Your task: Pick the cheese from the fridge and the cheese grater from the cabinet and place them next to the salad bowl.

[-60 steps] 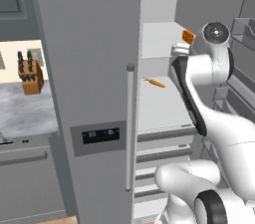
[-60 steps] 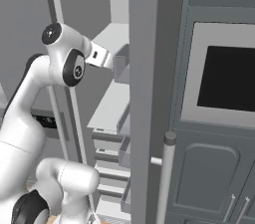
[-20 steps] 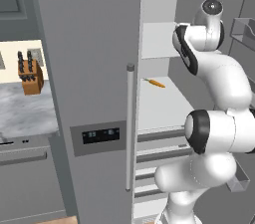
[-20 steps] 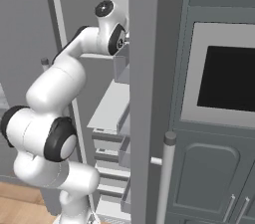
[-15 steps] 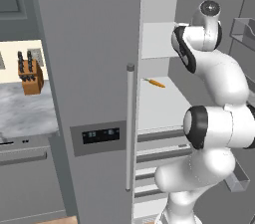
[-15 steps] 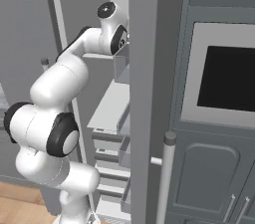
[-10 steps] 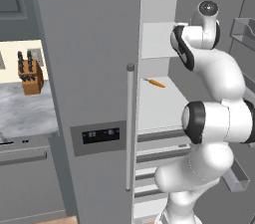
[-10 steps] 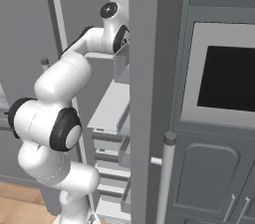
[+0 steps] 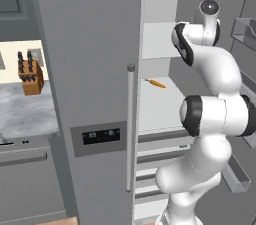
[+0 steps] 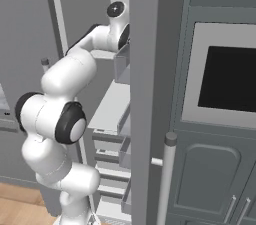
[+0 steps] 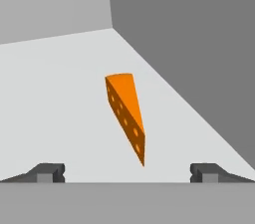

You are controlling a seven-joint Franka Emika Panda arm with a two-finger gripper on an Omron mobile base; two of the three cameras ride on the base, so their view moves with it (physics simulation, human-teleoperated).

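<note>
The arm (image 9: pixel 212 99) rises from the base in a tall S-curve, its elbow bulging outward at mid-height, then bends back and reaches into the open right half of the fridge (image 9: pixel 90 69) at an upper shelf (image 9: pixel 157 39). In the right base view the forearm (image 10: pixel 75 66) runs up and inward past the edge of the open door (image 10: pixel 155 94), with the wrist level with that shelf and the hand hidden behind the door.

In the hand view, the claw (image 11: pixel 127 172) is spread wide, its two dark fingertips (image 11: pixel 50 172) far apart at the lower edge and gripping nothing. The cheese (image 11: pixel 127 116) lies on the pale shelf floor (image 11: pixel 60 98) ahead, between the lines of the two tips and apart from both, its narrow point toward the claw and its broad end away. The grey fridge wall (image 11: pixel 199 44) stands just beside it.

A carrot (image 9: pixel 156 83) lies on the shelf below. On the worktop (image 9: pixel 25 114) left of the fridge stands a knife block (image 9: pixel 29 75).
</note>
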